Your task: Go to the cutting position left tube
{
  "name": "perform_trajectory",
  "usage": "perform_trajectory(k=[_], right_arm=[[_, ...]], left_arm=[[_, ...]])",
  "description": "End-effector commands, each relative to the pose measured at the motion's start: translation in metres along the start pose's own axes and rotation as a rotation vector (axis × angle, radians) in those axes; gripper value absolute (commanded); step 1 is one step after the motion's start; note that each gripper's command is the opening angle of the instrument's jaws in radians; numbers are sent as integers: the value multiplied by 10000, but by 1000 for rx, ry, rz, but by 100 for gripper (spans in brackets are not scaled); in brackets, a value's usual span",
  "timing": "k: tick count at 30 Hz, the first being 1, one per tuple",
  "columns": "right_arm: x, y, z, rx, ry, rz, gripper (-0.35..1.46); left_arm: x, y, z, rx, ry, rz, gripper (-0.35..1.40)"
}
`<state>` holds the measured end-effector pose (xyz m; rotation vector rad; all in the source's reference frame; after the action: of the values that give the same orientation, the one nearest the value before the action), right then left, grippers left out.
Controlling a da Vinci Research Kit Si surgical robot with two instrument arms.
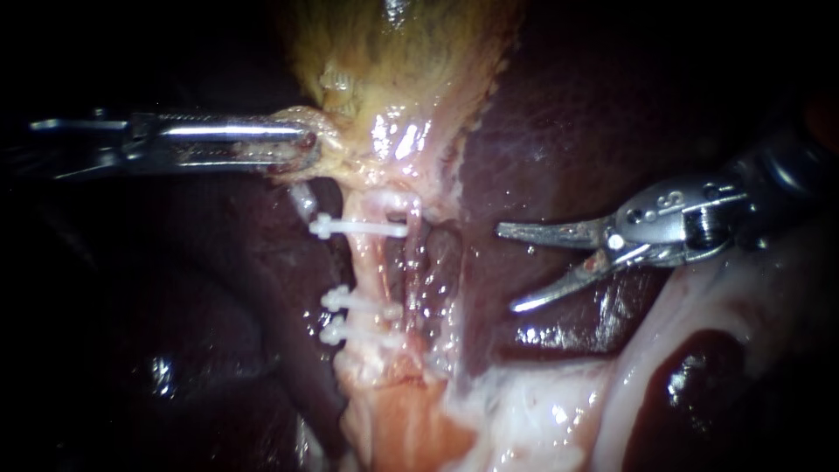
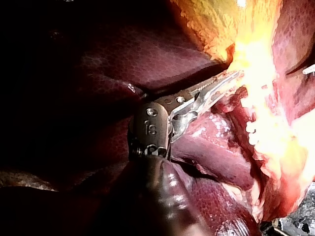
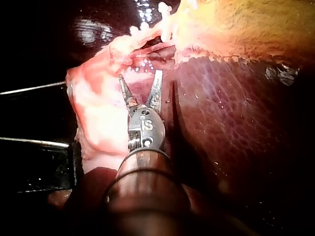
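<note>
The left tool (image 1: 300, 145), the slim jawed tip of my left instrument, is closed narrow on a fold of pale tissue at the neck of the yellow-green gallbladder (image 1: 393, 52). The reason looks plain: with the neck drawn toward that tool and off the dark red-brown liver (image 1: 559, 131), the pale pink left tube (image 1: 367, 267) beneath it lies stretched and straight rather than slack. That tube carries three white plastic clips, a single upper clip (image 1: 358, 228) nearer the left tool and a lower pair (image 1: 350, 301) farther from it, with a bare stretch of tube between (this gap is, I judge, the place meant for the cut). The right tool (image 1: 507, 268), two slender pointed jaws on my right instrument, stands wide with nothing between them and hovers over the liver. The left tube lies ahead of its tips and apart from them, with a strip of liver and a second pale strand in between. In the right wrist view the clipped tube runs across ahead of the spread jaws, not yet between them. The right tool will need to advance until the bare stretch sits inside its opening, clear of every clip.
</note>
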<state>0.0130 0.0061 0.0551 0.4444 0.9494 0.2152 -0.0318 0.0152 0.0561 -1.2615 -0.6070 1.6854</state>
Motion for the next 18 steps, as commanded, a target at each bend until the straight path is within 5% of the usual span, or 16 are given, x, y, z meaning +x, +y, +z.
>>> perform_trajectory(k=[1, 5, 11, 18], right_arm=[[0, 0, 0, 0, -1, 0, 143], [0, 1, 0, 0, -1, 0, 143], [-1, 2, 0, -1, -1, 1, 143], [-2, 4, 2, -2, -1, 1, 143]], left_arm=[[3, 1, -3, -3, -1, -1, -35], [18, 4, -24, -7, -8, -10, -35], [47, 20, -65, 0, 25, -31, -35], [61, 24, -84, 6, 41, -18, -35]])
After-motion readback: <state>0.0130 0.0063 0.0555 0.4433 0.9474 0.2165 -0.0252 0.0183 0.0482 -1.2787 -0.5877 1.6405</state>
